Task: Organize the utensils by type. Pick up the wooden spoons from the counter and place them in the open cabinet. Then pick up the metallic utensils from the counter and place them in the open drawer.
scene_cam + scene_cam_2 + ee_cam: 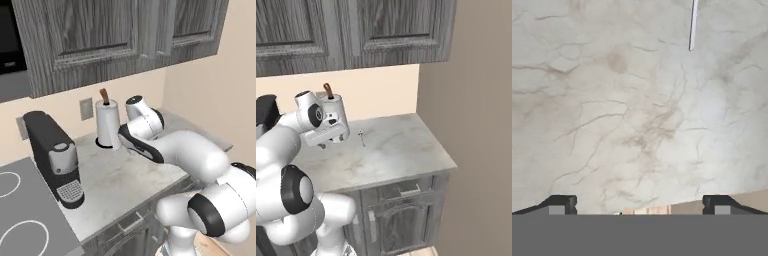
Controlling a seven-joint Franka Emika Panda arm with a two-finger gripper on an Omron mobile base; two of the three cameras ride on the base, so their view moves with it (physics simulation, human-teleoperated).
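Observation:
My gripper [331, 143] hangs open over the grey marbled counter [401, 150], just in front of the paper towel roll, with nothing between its fingers. In the hand view the fingertips [559, 204] stand wide apart above bare stone. A thin silver metallic utensil [361, 136] lies on the counter a little to the gripper's right, and its slim handle [692, 25] shows at the top of the hand view. The wooden spoons are out of view. The dark grey wall cabinet [396, 30] hangs above the counter. The drawer [402, 189] with its short silver handle sits under the counter's front edge.
A white paper towel roll [107, 125] on a brown-topped holder stands at the back wall. A black coffee machine [52, 155] stands to the left, beside a stovetop [20, 215]. A beige side wall [476, 125] bounds the counter on the right.

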